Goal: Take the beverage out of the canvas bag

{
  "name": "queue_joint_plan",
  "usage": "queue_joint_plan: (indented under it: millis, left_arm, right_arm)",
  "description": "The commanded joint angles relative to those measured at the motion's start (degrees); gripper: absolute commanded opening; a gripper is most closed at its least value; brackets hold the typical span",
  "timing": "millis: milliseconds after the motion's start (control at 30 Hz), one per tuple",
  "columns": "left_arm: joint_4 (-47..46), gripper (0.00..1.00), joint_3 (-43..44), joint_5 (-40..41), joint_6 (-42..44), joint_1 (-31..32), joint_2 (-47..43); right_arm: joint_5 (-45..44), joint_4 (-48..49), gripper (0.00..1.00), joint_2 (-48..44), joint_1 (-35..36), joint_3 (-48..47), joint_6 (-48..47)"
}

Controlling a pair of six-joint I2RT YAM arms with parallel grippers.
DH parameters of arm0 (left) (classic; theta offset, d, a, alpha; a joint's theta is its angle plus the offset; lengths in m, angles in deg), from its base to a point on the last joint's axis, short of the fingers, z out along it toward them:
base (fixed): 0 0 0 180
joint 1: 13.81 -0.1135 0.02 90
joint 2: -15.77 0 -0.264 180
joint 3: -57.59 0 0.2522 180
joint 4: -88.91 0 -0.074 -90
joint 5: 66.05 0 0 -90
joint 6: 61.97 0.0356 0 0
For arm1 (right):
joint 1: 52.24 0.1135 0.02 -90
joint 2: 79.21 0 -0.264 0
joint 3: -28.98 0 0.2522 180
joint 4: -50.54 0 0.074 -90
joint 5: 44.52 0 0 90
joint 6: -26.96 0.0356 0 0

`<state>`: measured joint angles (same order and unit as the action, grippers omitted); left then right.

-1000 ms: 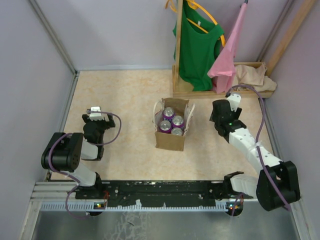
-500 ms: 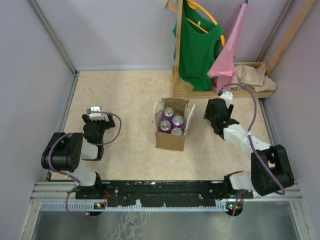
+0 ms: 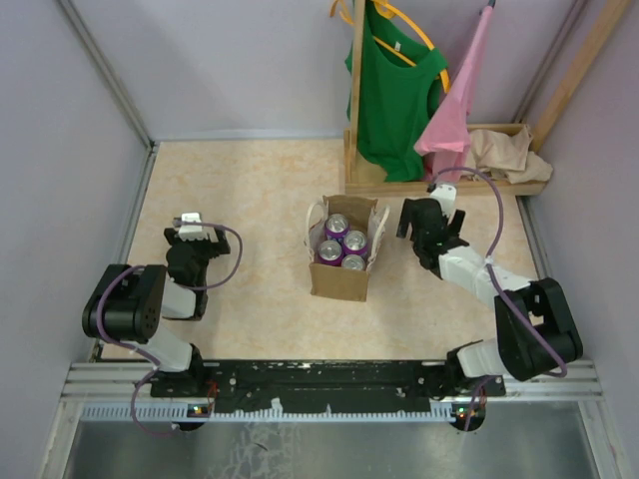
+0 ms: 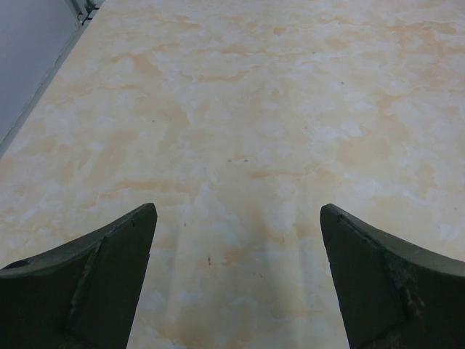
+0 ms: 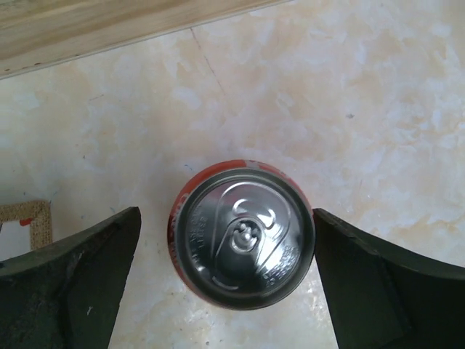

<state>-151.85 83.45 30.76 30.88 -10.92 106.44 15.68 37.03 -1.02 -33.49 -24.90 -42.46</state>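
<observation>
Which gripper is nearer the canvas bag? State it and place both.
Right. The right gripper hangs open a short way off the right side of the canvas bag. The left gripper, also open, sits farther off on the bag's left.

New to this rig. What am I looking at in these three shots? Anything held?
A left arm and a right arm are bolted at the near edge of a table. The wide shot is from a fixed camera above and behind them; the other two are wrist cameras, the dark wedges being each arm's own fingers. Mid-table stands a canvas bag holding purple cans. The left hand is open over bare table. The right hand is open astride a red-sided can standing outside the bag, not gripping it. Nothing is held. A rack with a green shirt stands behind.
</observation>
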Motion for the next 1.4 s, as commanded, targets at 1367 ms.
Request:
queue_joint_plan:
  millis: [1367]
  left_arm:
    - [-1.1, 1.00, 0.7, -0.3, 0.2, 0.3, 0.7]
  right_arm:
    - [-4.2, -26.7, 0.96, 1.6, 33.7, -28.6, -7.1]
